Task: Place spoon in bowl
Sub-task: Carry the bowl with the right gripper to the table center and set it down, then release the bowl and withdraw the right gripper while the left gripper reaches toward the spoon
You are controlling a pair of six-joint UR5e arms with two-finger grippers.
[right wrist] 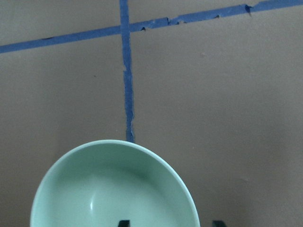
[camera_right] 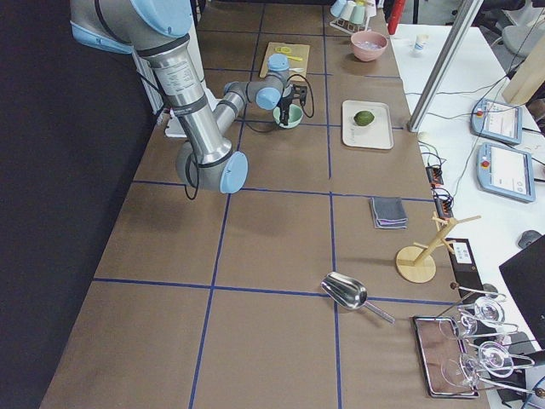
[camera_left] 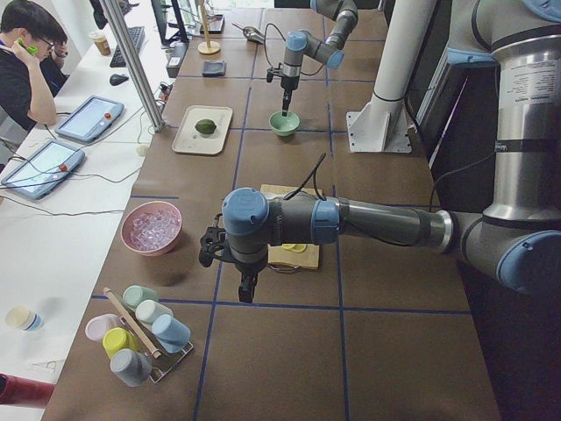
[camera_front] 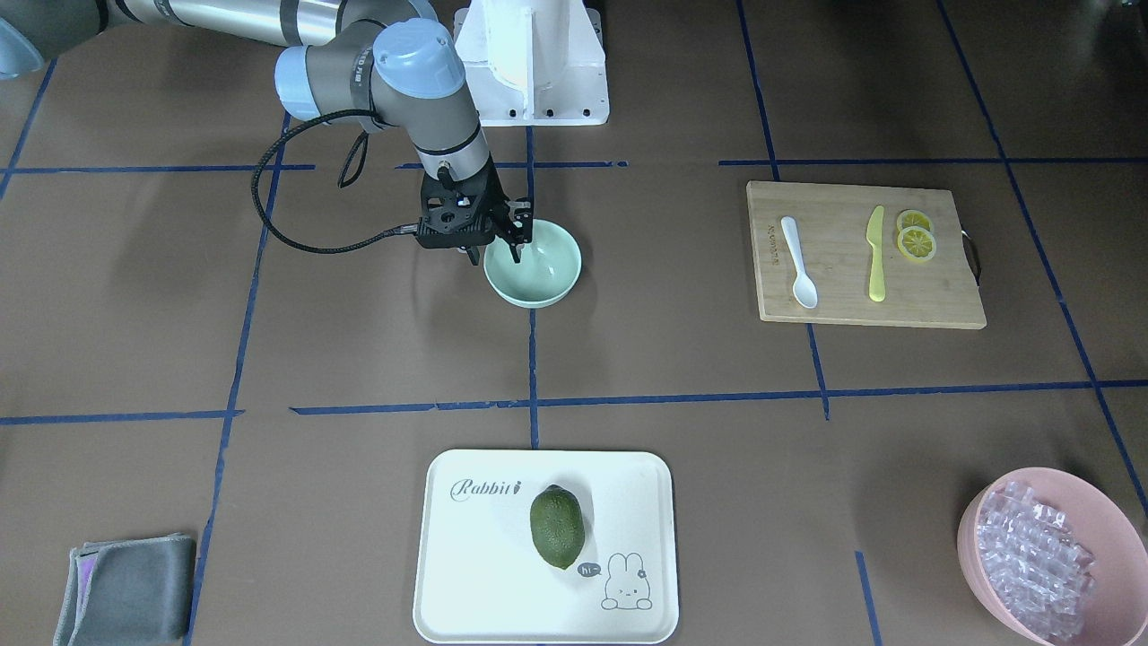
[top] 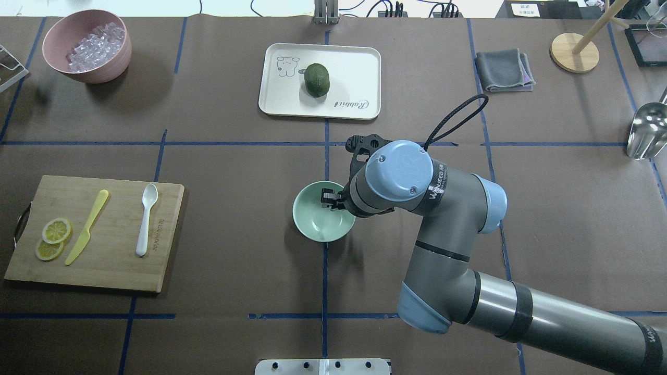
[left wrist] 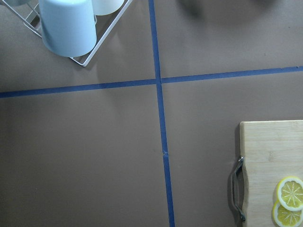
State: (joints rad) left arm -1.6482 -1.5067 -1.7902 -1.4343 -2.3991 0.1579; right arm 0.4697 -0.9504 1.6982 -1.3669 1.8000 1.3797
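The white spoon [camera_front: 798, 262] lies on the wooden cutting board [camera_front: 861, 301], scoop toward the front; it also shows in the overhead view [top: 146, 219]. The mint-green bowl [camera_front: 538, 269] stands empty at mid-table [top: 318, 224]. My right gripper [camera_front: 493, 251] is open and points down over the bowl's rim, one finger inside and one outside; the right wrist view shows the bowl [right wrist: 113, 189] with both fingertips at its bottom edge. My left gripper [camera_left: 245, 285] shows only in the exterior left view, hanging over bare table beyond the board's end; I cannot tell whether it is open or shut.
A yellow knife [camera_front: 876, 253] and lemon slices [camera_front: 917, 238] share the board. A white tray [camera_front: 466, 574] holds a green fruit [camera_front: 557, 527]. A pink bowl of clear cubes [camera_front: 978, 538] and a grey cloth [camera_front: 126, 588] sit on either side of the tray. A cup rack [left wrist: 66, 23] is near my left wrist.
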